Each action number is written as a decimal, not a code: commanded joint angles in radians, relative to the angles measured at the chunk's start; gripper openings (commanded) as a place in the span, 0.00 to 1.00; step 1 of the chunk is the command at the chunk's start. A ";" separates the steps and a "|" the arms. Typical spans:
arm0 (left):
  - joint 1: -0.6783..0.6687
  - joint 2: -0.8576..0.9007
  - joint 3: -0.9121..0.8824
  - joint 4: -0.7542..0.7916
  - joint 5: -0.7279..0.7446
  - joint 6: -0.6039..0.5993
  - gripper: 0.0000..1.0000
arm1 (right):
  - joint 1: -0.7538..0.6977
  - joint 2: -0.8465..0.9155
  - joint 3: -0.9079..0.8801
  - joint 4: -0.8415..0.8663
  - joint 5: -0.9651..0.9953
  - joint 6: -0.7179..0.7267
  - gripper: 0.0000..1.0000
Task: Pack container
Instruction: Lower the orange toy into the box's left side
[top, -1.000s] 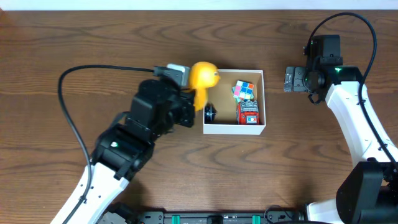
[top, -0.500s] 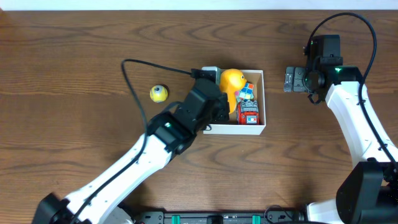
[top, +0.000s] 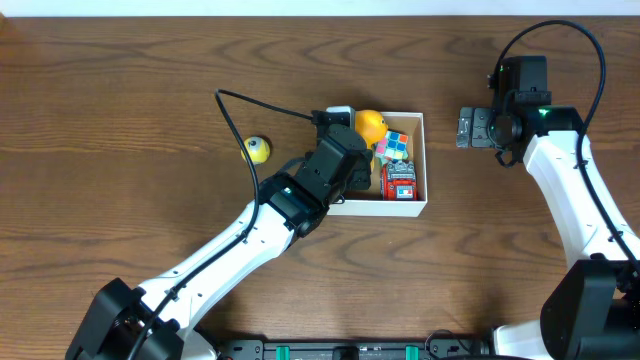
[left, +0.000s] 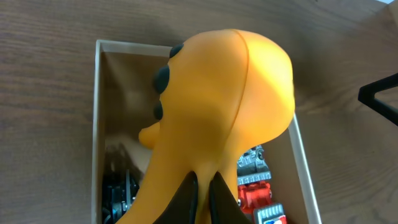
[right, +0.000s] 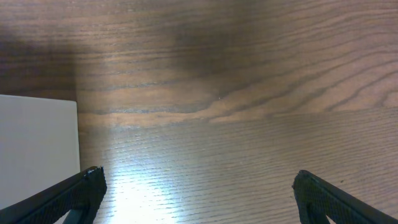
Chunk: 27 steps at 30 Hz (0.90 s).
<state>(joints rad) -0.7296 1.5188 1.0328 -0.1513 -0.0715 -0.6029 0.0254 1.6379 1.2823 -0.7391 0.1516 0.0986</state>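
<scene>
The container, a shallow white box with a brown inside, stands on the table right of centre. My left gripper reaches over its left half, shut on the lower part of an orange rubber toy with dark eyes. In the left wrist view the orange toy fills the middle of the frame, over the container's inside, and the left gripper pinches it from below. My right gripper hangs open to the right of the container, holding nothing. In its own view the right gripper is over bare wood beside the container's white wall.
Inside the box lie a colour cube, a red toy truck and a black object. A small yellow ball with an eye sits on the table left of the box. The left arm's cable loops over the wood.
The left arm has carried the orange toy to the right, from the box's left edge to over its inside, and lower. The yellow ball has come into view. The right arm has not moved.
</scene>
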 joint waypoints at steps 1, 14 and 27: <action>-0.002 -0.002 0.024 -0.010 -0.027 -0.006 0.06 | -0.003 -0.013 0.016 0.001 0.009 -0.007 0.99; -0.027 -0.002 0.024 0.036 -0.027 -0.084 0.06 | -0.003 -0.013 0.016 0.001 0.009 -0.007 0.99; -0.055 0.012 0.021 0.022 -0.028 -0.084 0.06 | -0.003 -0.013 0.016 0.001 0.009 -0.007 0.99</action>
<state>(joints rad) -0.7792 1.5188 1.0328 -0.1307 -0.0826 -0.6807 0.0254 1.6379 1.2823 -0.7391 0.1516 0.0978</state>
